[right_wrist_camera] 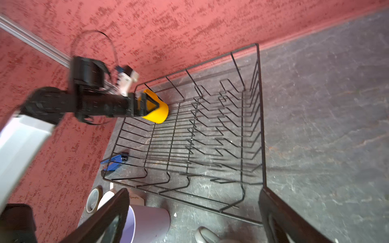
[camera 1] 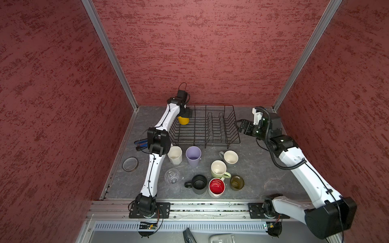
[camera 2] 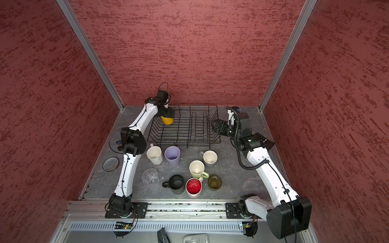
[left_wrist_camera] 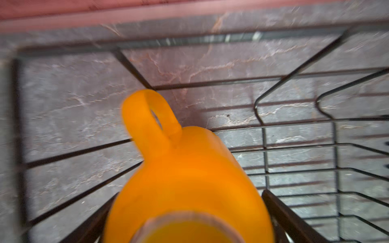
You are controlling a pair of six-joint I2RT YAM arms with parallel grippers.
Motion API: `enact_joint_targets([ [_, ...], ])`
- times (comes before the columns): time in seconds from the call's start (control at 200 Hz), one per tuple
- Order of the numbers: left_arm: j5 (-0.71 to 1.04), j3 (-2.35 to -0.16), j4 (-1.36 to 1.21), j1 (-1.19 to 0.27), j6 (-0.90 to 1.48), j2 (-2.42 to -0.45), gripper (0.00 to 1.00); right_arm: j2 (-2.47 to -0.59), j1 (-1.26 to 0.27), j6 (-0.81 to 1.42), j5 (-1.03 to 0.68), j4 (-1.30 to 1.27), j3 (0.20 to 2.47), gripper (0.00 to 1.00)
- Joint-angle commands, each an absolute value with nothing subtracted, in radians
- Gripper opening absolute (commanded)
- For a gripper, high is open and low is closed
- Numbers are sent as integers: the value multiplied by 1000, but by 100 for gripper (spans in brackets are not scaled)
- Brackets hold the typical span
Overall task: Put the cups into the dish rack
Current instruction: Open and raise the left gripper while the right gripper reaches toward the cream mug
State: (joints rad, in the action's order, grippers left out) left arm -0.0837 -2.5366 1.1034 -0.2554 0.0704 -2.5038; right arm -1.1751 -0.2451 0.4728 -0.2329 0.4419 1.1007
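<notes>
Only one piece of writing shows. In the right wrist view, a short handwritten word in dark ink stands on the pale side of the white faceted ceramic mug (right_wrist_camera: 136, 198), just beside the lilac plastic tumbler (right_wrist_camera: 147, 223). It looks like "Simple", though it is small and soft and the reading is unsure. No other text, brand or number can be read in any view.

yellow mug (camera 1: 183, 121); black rack (camera 1: 207, 126)
</notes>
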Motion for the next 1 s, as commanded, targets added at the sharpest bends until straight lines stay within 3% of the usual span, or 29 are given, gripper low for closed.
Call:
enact_joint_targets([
  [0.0, -83, -2497, 1067, -259, 88, -2356, 100, -1184, -241, 442, -178, 559, 1134, 94],
  [0.286, -69, -2321, 933, -289, 118, -2095, 100, -1123, -253, 424, -173, 748, 1084, 83],
  [0.651, 1, -1681, 478, -313, 188, -1564, 100, -998, -306, 521, -160, 876, 927, 69],
  [0.997, 38, -1392, 393, -275, 261, -1295, 100, -1051, -400, 569, -153, 846, 875, 59],
])
